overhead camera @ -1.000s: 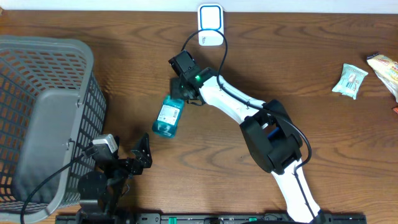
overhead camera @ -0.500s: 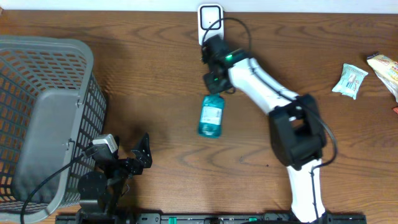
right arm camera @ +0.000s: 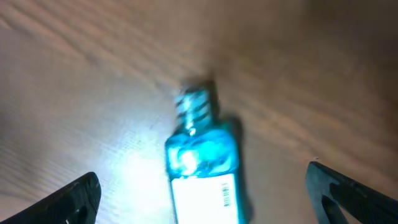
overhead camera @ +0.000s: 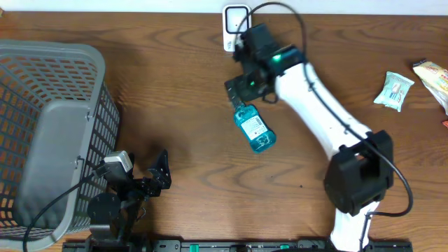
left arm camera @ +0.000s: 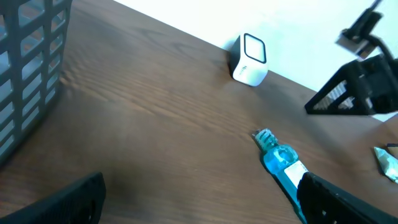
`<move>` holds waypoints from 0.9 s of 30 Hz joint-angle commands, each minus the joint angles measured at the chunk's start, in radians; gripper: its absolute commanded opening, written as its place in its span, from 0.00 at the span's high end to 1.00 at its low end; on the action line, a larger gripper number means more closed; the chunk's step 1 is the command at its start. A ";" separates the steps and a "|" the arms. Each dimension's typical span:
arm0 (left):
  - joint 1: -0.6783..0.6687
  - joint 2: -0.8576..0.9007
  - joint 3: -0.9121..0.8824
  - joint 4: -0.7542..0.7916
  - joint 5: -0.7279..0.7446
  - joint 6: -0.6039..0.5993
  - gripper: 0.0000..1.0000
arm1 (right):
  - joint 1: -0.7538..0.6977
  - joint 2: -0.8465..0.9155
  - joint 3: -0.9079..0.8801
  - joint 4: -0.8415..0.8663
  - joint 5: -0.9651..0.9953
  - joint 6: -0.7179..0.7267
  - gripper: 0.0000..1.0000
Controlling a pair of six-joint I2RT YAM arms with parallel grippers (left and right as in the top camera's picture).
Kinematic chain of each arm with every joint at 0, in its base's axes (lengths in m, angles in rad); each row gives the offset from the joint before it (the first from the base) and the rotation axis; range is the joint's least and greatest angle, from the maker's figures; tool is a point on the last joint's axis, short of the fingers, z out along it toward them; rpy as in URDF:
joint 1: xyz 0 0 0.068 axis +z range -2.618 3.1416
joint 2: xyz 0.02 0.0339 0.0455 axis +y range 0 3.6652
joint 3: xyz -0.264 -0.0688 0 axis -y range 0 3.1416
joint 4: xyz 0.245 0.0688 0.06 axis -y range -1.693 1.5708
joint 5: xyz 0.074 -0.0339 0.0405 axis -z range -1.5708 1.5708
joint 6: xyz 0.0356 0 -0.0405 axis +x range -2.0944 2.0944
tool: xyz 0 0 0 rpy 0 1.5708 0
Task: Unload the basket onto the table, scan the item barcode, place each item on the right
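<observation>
Overhead, the right hand (overhead camera: 241, 91) has carried the blue bottle (overhead camera: 253, 127) to the right across mid-desk and has just let go. Its fingers are spread wide over the bottle's neck, gripping nothing. The bottle lies flat on the desk (overhead camera: 175, 84), just in front of the white scanner (overhead camera: 229, 28), with its barcode (right arm camera: 225, 194) facing up. Whether the scan registered, I can't tell. The left hand (overhead camera: 159, 175) sits released near the front edge.

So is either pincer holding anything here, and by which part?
Nothing is held. The right pincer is wide open over the blue bottle, which lies on the table; the left pincer is open and empty.
</observation>
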 commanded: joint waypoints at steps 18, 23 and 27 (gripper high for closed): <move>-0.004 -0.003 0.002 -0.002 0.012 -0.013 0.02 | 0.205 0.138 -0.148 -0.103 0.499 0.293 0.17; -0.004 -0.003 0.002 -0.002 0.012 -0.013 0.02 | 0.216 0.138 -0.239 -0.013 0.489 0.264 0.11; -0.004 -0.003 0.002 -0.002 0.012 -0.012 0.02 | 0.208 0.142 -0.278 0.048 0.472 0.264 0.21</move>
